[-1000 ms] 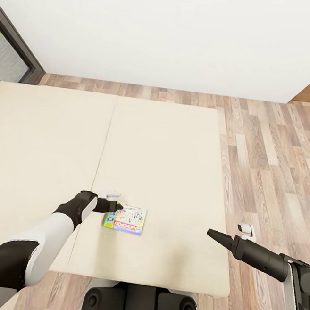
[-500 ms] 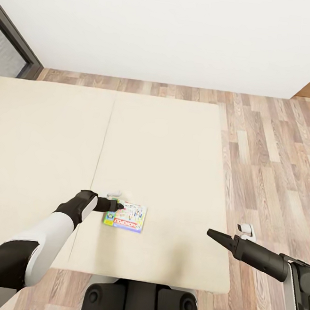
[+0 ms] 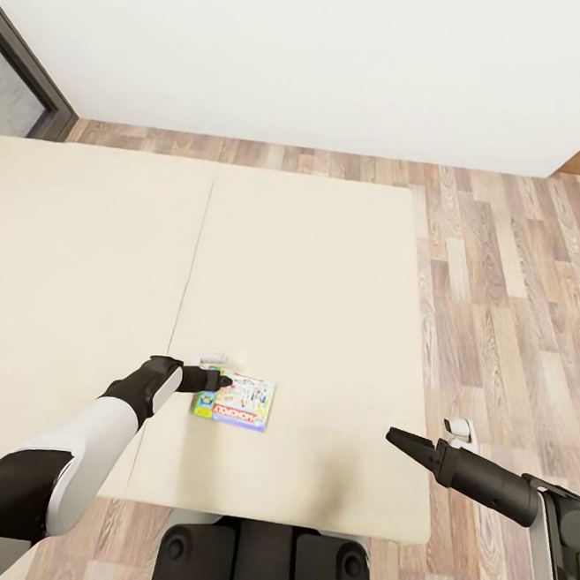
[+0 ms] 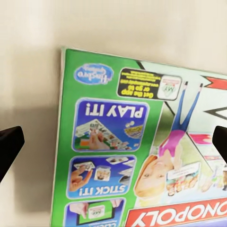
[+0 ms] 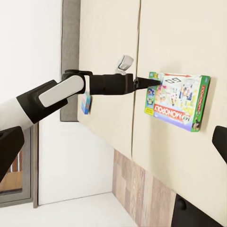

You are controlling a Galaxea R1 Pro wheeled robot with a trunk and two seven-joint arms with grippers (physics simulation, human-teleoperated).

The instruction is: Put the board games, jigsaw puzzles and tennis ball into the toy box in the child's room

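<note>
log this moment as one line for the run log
left hand: open over Monopoly board game | game: flat on bed | right hand: idle

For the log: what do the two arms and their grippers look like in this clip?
The left arm has a glossy white shell between black joint sections and tapers to a black left gripper with slim pointed fingers; a small white-grey block sits beside its wrist. The right arm shows a dark cylindrical forearm, a white-edged panel behind it and a black pointed right gripper.
</note>
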